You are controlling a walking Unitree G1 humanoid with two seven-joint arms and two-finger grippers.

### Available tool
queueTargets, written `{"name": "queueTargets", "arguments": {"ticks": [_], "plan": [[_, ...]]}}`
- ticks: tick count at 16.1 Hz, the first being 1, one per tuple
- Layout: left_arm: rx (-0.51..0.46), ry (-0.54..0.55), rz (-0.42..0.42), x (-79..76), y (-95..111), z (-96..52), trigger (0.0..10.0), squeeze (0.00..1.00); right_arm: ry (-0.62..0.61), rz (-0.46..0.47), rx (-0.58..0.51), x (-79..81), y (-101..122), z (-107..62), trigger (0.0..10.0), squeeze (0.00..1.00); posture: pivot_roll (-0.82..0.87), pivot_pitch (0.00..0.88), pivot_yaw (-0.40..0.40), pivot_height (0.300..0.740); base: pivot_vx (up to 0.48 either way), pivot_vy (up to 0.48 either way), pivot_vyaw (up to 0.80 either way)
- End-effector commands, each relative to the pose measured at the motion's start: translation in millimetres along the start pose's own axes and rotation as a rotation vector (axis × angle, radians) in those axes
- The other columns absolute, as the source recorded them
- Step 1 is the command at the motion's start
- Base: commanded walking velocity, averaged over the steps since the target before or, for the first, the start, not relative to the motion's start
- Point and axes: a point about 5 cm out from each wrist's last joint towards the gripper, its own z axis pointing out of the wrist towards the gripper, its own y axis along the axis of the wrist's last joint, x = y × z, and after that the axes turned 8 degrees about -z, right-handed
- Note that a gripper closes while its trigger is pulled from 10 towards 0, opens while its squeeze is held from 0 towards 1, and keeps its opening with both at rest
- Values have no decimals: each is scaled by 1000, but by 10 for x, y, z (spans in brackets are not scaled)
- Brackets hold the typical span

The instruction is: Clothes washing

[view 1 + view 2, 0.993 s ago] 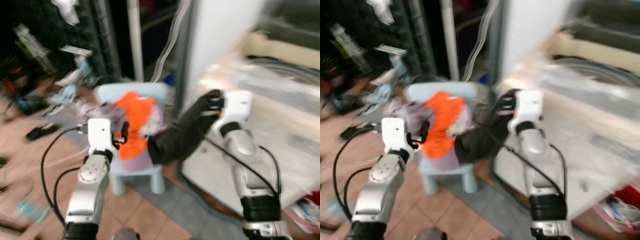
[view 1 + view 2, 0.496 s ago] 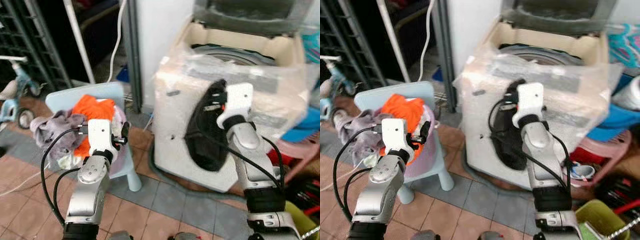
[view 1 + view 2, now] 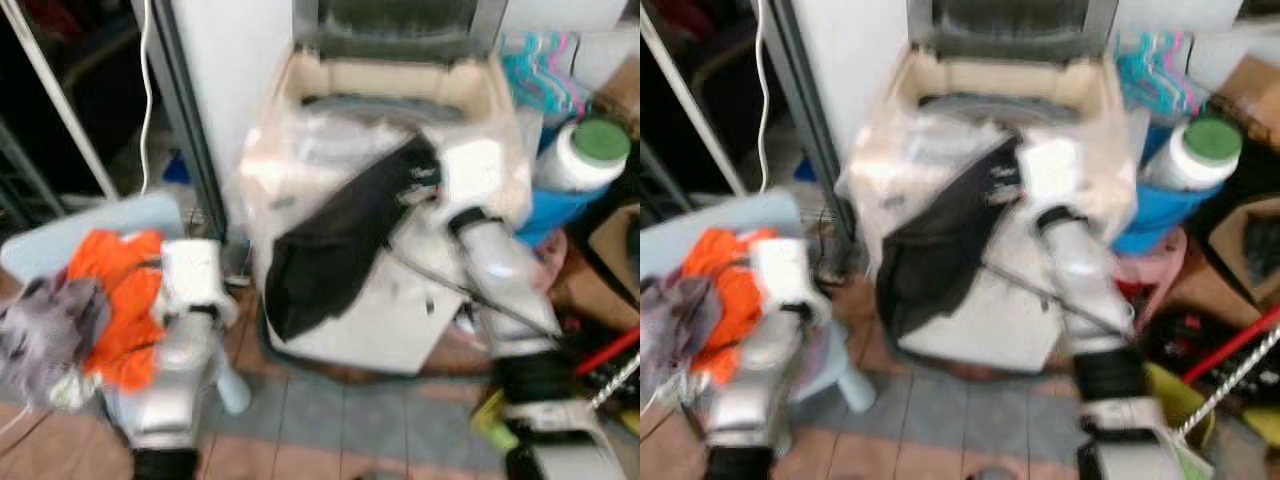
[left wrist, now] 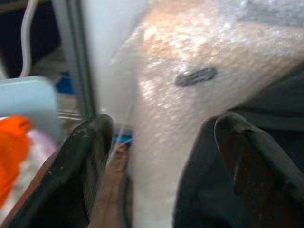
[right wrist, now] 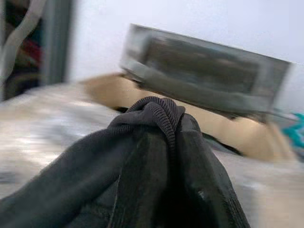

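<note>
Washer (image 3: 400,200), top-loading and wrapped in clear plastic, is seen ahead with its lid raised and its tub open. Beside it, on the robot's left, a pale blue chair (image 3: 90,225) is loaded with an orange garment (image 3: 115,290) and a grey one (image 3: 45,330), both yet to be washed.

A dark garment (image 3: 330,250) is held pinched between the closed fingers of the right gripper (image 3: 425,180), just short of the washer's rim, with most of its length hanging down the washer's front. If it is released here, it would probably slide to the floor instead of into the tub. The trailing end could also snag on the loose plastic wrap (image 3: 940,150) as it is lifted over.

The left gripper (image 4: 161,156) is held spread and empty, near the washer's side, where the plastic might be brushed.
</note>
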Motion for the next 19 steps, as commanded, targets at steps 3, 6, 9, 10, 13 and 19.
{"name": "queueTargets", "arguments": {"ticks": [3,6,9,10,13,19], "plan": [[7,57,18,125,5,-9,10000,0,72,-30,-99,65,202,136,10000,0,-27,0,4,740,209,0,-442],[16,81,21,145,-12,-11,10000,0,233,-92,-192,189,397,216,10000,0,-27,0,2,740,0,0,0],[1,106,25,177,4,-29,10000,0,290,-103,-226,266,463,207,10000,0,-24,0,-5,740,0,0,0],[0,120,32,200,2,-41,10000,0,299,-97,-230,294,463,187,10000,0,-24,0,-5,740,0,0,0],[-4,168,44,319,-4,-79,10000,0,305,-71,-218,367,395,99,10000,0,-29,0,3,740,0,0,642],[-2,158,43,292,-6,-53,10000,0,293,-80,-215,296,392,109,10000,0,-36,0,6,740,42,0,526]]}}
